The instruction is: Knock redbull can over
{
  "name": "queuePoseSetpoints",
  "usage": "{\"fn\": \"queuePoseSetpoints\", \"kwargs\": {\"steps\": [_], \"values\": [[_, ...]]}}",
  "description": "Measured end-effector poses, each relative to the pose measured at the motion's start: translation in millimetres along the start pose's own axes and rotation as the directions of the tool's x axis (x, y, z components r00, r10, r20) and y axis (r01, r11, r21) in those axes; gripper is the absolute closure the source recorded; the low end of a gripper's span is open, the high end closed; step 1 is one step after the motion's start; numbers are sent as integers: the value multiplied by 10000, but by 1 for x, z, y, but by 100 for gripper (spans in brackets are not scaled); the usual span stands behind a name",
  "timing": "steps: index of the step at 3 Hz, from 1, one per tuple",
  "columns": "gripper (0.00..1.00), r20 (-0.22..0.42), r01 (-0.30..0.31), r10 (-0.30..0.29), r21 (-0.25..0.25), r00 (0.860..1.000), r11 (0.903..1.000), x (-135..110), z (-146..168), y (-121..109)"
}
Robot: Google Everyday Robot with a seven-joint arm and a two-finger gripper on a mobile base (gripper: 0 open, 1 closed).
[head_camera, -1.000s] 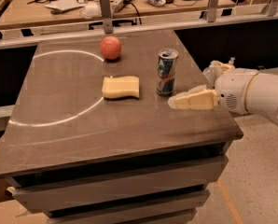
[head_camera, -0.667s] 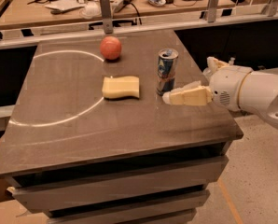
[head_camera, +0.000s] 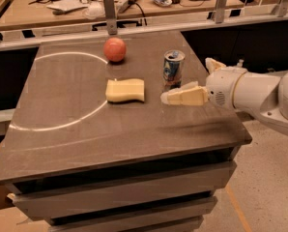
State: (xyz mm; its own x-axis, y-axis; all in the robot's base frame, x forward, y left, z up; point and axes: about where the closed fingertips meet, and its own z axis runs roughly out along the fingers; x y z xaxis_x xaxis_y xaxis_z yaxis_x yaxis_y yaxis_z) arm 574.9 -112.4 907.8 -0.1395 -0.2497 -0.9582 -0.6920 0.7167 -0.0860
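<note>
The redbull can (head_camera: 173,69) is seen upright at the far right of the bench (head_camera: 86,129), right of the red ball (head_camera: 114,49) and the yellow sponge (head_camera: 125,90), so the knocking over is judged not yet done. The tool (head_camera: 187,81) is held low just beside the can on its near right side, fingers apart with nothing clamped; whether the can is touched cannot be told. A sideways push is judged to be left.
</note>
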Motion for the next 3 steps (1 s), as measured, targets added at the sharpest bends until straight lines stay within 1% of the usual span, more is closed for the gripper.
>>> {"fn": "queuePoseSetpoints", "kwargs": {"steps": [1,2,3], "values": [[0,222,59,-57,-92,9997,9999,-2,18,-3],[16,321,31,-24,-222,9995,9997,0,33,-7],[40,502,-66,84,-365,9987,9993,4,46,-10]]}}
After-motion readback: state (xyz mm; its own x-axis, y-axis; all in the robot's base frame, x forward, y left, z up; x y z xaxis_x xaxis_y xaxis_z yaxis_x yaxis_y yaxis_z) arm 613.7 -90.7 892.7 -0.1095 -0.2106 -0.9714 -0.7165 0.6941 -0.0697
